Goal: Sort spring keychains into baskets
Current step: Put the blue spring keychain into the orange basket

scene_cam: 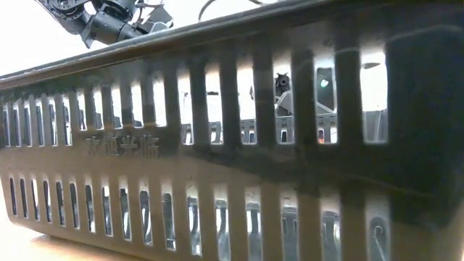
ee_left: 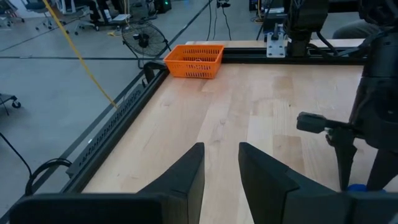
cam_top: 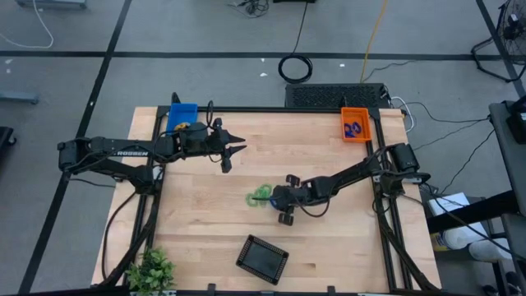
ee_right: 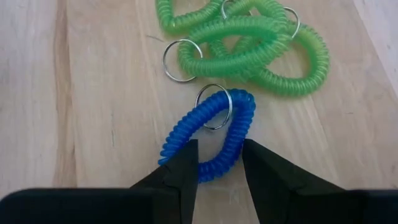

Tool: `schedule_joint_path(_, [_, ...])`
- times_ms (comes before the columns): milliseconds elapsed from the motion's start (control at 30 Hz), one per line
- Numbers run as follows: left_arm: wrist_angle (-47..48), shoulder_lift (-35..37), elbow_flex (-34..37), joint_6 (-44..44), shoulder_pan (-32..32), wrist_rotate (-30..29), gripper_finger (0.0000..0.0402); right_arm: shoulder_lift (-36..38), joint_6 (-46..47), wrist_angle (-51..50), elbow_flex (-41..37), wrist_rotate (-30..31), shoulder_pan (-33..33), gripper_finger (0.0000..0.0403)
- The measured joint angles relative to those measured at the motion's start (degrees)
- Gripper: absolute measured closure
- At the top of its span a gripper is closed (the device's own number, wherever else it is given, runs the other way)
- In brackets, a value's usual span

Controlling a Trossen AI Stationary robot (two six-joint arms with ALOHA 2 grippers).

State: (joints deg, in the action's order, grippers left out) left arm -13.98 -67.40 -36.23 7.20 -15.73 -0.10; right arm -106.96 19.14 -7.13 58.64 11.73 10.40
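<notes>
A blue spring keychain (ee_right: 214, 127) lies on the wood, and my right gripper (ee_right: 221, 152) is low over it near the table's middle (cam_top: 278, 199), fingers closing in on its near end. Just beyond it lies a tangle of green spring keychains (ee_right: 249, 43) (cam_top: 260, 197), resting flat with their metal rings. The orange basket (cam_top: 356, 125) at the far right holds blue coils. In the far-left blue basket (cam_top: 182, 115) sits something yellow. The black basket (cam_top: 263, 255) stands near the front edge. My left gripper (cam_top: 237, 146) (ee_left: 221, 152) hovers open beside the blue basket, holding nothing. My right gripper is closing on the blue keychain's near end (ee_right: 211, 168), its two fingers still apart, part of the loop in the gap. The fingers come from above, slanting down. The coil still lies on the table, its metal ring (ee_right: 214, 106) at the far end.
A small green plant (cam_top: 152, 270) stands at the near left corner. The black basket's slotted wall (scene_cam: 217, 159) fills the low view. A dark frame (cam_top: 271, 108) edges the table. Bare wood (cam_top: 329, 247) lies between the baskets.
</notes>
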Motion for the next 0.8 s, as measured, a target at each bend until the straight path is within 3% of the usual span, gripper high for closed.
schedule_joint_path(133, [0.0, 0.0, 0.0, 0.0, 0.0, 0.0, 0.0293, 0.0, -0.1, 0.3, -0.5, 0.2, -0.2, 0.0308])
schedule_joint_path(367, [0.0, 0.0, 0.0, 0.0, 0.0, 0.0, 0.0293, 0.0, -1.7, 2.3, -1.6, 0.4, -0.2, 0.039])
schedule_joint_path(800, [0.0, 0.0, 0.0, 0.0, 0.0, 0.0, 0.0293, 0.0, -4.1, 2.4, -1.7, 0.3, -0.2, 0.0399])
